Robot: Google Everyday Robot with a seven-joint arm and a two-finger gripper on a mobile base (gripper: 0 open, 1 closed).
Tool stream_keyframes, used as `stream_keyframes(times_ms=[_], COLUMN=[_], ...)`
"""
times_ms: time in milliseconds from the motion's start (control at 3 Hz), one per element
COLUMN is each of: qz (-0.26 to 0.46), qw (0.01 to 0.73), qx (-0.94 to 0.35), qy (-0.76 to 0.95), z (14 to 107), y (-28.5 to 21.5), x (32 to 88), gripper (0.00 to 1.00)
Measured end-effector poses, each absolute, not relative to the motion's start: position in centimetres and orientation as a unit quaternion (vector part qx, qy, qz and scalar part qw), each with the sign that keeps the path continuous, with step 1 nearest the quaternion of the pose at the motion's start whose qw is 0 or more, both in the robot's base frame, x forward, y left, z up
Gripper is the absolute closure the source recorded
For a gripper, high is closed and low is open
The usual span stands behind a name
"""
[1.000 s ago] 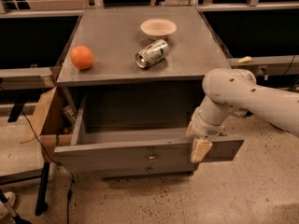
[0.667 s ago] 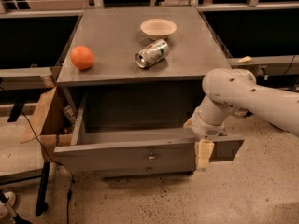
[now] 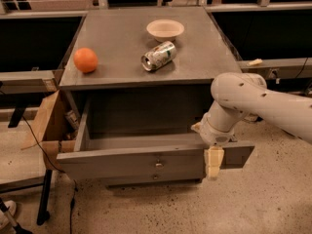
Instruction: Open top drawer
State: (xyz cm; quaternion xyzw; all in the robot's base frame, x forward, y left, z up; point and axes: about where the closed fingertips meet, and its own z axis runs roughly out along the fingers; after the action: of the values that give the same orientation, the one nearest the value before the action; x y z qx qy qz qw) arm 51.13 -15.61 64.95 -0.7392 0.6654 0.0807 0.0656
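camera view: gripper [image 3: 214, 162] at top drawer [image 3: 131, 162] front (can [image 3: 158, 55] label unreadable).

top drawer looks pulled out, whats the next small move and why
Probably lift the gripper clear of the wide grey top drawer. The drawer stands well out from the grey cabinet, its box open, and the gripper hangs over the front panel's upper edge, right of the small round metal knob, so little pulling seems left.

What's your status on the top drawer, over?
Gripper on top drawer front rim, right of knob. Drawer well out of cabinet. Cardboard box close by its left side, nothing seen blocking the front.
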Motion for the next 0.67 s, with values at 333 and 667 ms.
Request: stream_keyframes(times_ms=[333, 667], qz=[0.087, 0.092], qw=[0.061, 0.057], qx=[-0.741, -0.742], qy=[0.663, 0.661], z=[64.5, 64.2], y=[-16.1, -16.3], x=[49.8, 48.0], gripper=[0.00, 0.00])
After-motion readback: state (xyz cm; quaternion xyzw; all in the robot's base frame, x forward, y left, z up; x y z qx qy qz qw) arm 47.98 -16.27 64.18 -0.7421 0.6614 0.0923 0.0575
